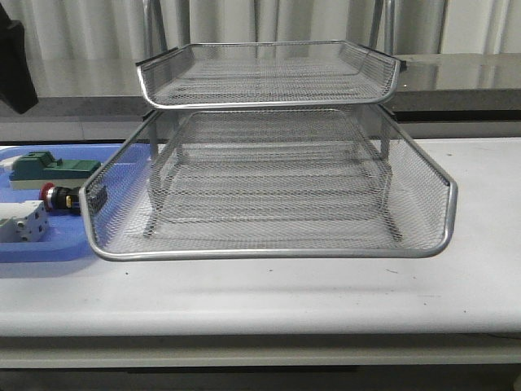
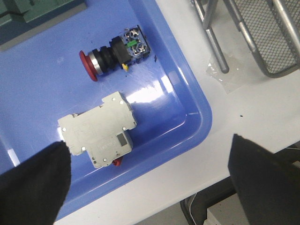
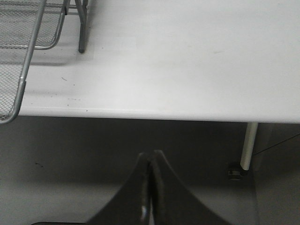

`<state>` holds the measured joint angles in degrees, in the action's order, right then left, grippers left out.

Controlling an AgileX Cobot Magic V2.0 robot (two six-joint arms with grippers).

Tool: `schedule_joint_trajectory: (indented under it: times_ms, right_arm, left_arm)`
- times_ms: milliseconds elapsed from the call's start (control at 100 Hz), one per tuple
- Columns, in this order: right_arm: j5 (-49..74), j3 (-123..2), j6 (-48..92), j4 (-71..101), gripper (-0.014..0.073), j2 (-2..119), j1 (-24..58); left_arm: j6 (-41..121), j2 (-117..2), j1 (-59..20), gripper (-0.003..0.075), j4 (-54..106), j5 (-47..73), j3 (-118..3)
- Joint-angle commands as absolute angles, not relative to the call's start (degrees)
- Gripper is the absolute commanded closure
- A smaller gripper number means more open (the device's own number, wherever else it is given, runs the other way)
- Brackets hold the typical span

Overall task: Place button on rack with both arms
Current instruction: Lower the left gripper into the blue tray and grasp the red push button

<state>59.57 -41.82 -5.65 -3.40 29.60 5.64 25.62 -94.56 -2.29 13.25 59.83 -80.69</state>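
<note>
Item in hand: the pick-up, not yet begun. Left hand [image 2: 145, 180], nearest the lens in the left wrist view, shows two dark fingers at the lower corners of the frame, spread wide with nothing between them, hovering above the blue tray [image 2: 187, 136]. Right hand [image 3: 149, 187], low centre of the right wrist view, has its fingers pressed together on nothing and hangs off the front edge of the worktop [image 3: 187, 61]. Beyond the left fingers lies one white block [image 2: 98, 129], mid-frame; farther, upper centre, one button [image 2: 115, 54] lies on its side on the tray floor, red cap toward the frame's left, terminal block toward the right, apart from the white block. One green-topped block [image 2: 37, 18] sits at the upper left corner. To grasp well, judged from this: bring the open fingers over the black body, either side of it and not on the round cap or the terminals, clear of the white block, then close. Farthest, upper right, one rack [image 2: 262, 33] stands on the worktop just beside the tray; the front view shows two mesh tiers plainly, the upper shelf [image 1: 269, 73] bare.
</note>
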Motion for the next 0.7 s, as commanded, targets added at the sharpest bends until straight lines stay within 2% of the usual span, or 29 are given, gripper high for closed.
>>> schedule_joint_trajectory:
  times_ms: [0,180,440,690]
  right_arm:
    - [56.59,-43.72,-5.63,-4.48,0.0662,29.95,5.47]
    - [56.59,-43.72,-5.63,-4.48,0.0662,29.95,5.47]
    - [56.59,-43.72,-5.63,-4.48,0.0662,29.95,5.47]
    - [56.59,-43.72,-5.63,-4.48,0.0662,29.95,5.47]
  left_arm:
    - [25.58,-92.36,-2.67,0.0105,15.06,58.63,-82.63]
    - [26.14,-92.53,-2.67,0.0171,17.31,56.14,-82.63]
    - [32.22,-95.19,-2.67,0.0172,16.96,51.95,-84.42]
    - [39.54,-106.02,-2.67,0.0172,16.96,55.96,-94.97]
